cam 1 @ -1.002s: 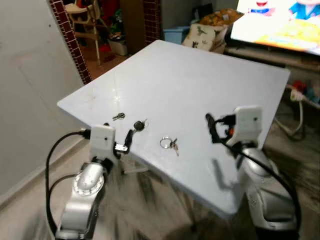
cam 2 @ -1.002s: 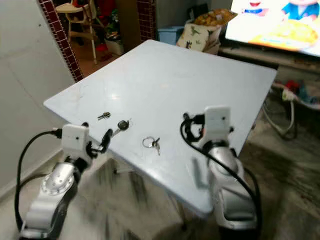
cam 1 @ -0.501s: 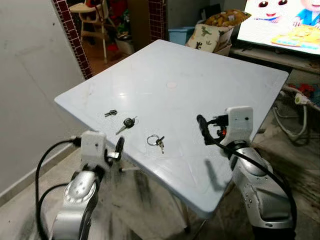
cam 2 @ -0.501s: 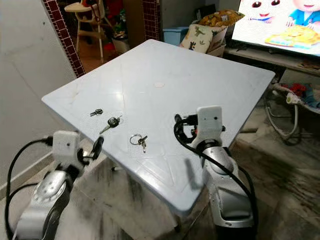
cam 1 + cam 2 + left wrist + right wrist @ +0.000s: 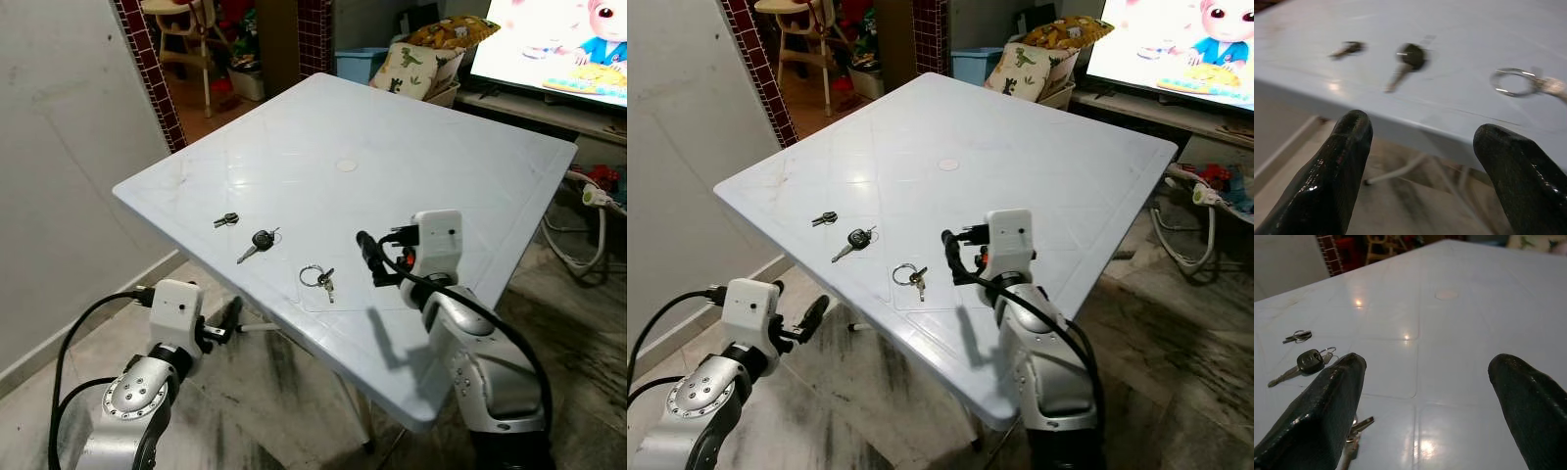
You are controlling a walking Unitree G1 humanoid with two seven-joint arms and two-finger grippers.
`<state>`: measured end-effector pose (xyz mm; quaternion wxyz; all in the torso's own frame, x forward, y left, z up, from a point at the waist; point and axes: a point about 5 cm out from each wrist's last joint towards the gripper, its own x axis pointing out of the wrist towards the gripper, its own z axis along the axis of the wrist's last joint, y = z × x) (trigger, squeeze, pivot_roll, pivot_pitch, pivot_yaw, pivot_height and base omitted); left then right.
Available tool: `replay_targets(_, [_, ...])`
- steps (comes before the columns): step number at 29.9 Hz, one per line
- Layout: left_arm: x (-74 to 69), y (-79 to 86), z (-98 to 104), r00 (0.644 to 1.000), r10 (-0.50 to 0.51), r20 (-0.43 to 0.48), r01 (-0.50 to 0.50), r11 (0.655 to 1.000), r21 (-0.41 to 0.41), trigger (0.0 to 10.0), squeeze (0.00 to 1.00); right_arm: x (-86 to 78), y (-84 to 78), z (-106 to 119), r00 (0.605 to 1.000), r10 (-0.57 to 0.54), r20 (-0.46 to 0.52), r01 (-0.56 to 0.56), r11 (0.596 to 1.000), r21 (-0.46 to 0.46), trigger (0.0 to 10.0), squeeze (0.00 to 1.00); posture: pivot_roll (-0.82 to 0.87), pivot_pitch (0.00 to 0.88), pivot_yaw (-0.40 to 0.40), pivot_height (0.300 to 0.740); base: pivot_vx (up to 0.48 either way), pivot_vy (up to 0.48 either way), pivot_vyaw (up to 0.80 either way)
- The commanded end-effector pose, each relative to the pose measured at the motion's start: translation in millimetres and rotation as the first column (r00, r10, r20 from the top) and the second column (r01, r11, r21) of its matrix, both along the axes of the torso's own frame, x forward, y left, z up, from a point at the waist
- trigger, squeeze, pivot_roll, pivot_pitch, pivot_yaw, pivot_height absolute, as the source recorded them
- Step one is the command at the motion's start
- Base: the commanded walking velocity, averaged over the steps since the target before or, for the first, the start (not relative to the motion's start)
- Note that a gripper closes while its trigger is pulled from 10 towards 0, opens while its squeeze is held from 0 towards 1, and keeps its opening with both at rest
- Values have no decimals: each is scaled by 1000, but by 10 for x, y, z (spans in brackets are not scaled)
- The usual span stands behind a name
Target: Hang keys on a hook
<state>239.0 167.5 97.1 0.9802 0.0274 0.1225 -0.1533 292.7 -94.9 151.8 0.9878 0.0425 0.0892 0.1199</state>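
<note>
Over the last second the right gripper [image 5: 370, 262], fingers apart and empty, has moved left over the white square plastic table [image 5: 421, 166], closing on the silver ring of keys [image 5: 318, 278] lying near its front edge. The left gripper [image 5: 227, 315], also spread, has dropped below the edge. Pickup not yet begun.

Table [image 5: 392, 147] looking like smooth white plastic, glossy, catching glare. Keys [image 5: 257, 241] showing shiny metal, one black plastic head. Fingers [image 5: 1317, 416] gleaming black. Floor [image 5: 294, 392] showing streaked stone.

Three key sets [image 5: 318, 278] lie flat near the white table's [image 5: 411, 147] front edge.
</note>
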Motion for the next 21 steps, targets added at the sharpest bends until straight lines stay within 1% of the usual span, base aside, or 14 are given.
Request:
replay_targets(1, [-16, -10, 39, 999, -42, -4, 42, 999, -6, 10000, 0, -33, 87, -115, 997, 9, -73, -8, 1000, 13, 10000, 0, -1, 40, 70, 740, 0, 0, 0])
replay_targets(4, [-19, -38, 46, 997, -81, -18, 81, 996, -29, 10000, 0, -47, 176, -136, 996, 25, -88, -19, 998, 62, 10000, 0, -1, 40, 70, 740, 0, 0, 0])
replay_targets(5, [-19, -38, 46, 997, -81, -18, 81, 996, -29, 10000, 0, -47, 176, -136, 996, 25, -88, -19, 998, 62, 10000, 0, -1, 40, 70, 740, 0, 0, 0])
replay_targets(6, [-21, -74, 59, 992, -124, -18, 122, 991, -58, 10000, 0, -56, 253, -176, 995, 34, -90, -26, 995, 91, 10000, 0, -8, 48, 68, 740, 0, 0, 0])
replay_targets(7, [-21, -74, 59, 992, -124, -18, 122, 991, -58, 10000, 0, -56, 253, -176, 995, 34, -90, -26, 995, 91, 10000, 0, -8, 48, 68, 740, 0, 0, 0])
replay_targets(8, [-17, -89, 66, 991, -136, -12, 135, 990, -48, 10000, 0, -67, 301, -221, 994, 45, -101, -35, 994, 99, 10000, 0, -7, 48, 67, 740, 0, 0, 0])
replay_targets(10, [-17, -119, 70, 987, -163, -11, 162, 986, -39, 10000, 0, -86, 361, -274, 993, 63, -99, -54, 994, 95, 10000, 0, -3, 49, 65, 740, 0, 0, 0])
replay_targets(12, [-20, -133, 77, 985, -175, -12, 174, 984, -39, 10000, 0, -91, 371, -294, 992, 72, -102, -62, 994, 91, 10000, 0, -3, 51, 63, 740, 0, 0, 0])
replay_targets(14, [-46, -152, 101, 982, -189, -21, 187, 979, -84, 10000, 0, -52, 368, -280, 994, 90, -67, -84, 993, 84, 10000, 0, -1, 53, 60, 740, 0, 0, 0])
replay_targets(15, [-46, -152, 101, 982, -189, -21, 187, 979, -84, 10000, 0, -52, 368, -280, 994, 90, -67, -84, 993, 84, 10000, 0, -1, 53, 60, 740, 0, 0, 0])
replay_targets(16, [-59, -166, 112, 980, -196, -22, 193, 977, -94, 10000, 0, -15, 386, -256, 994, 103, -39, -99, 991, 94, 10000, 0, 5, 53, 55, 740, 0, 0, 0])
replay_targets(18, [-68, -176, 126, 980, -198, -14, 195, 976, -99, 10000, 0, 16, 435, -228, 989, 144, -19, -141, 984, 107, 10000, 0, 11, 53, 52, 740, 0, 0, 0])
replay_targets(19, [-74, -178, 136, 980, -198, -5, 196, 976, -91, 10000, 0, 50, 466, -222, 988, 154, -8, -154, 986, 69, 10000, 0, 17, 55, 49, 740, 0, 0, 0])
replay_targets(21, [-93, -173, 137, 981, -194, -3, 194, 978, -76, 10000, 0, 86, 515, -228, 986, 166, -15, -165, 985, 55, 10000, 0, 28, 55, 44, 740, 0, 0, 0])
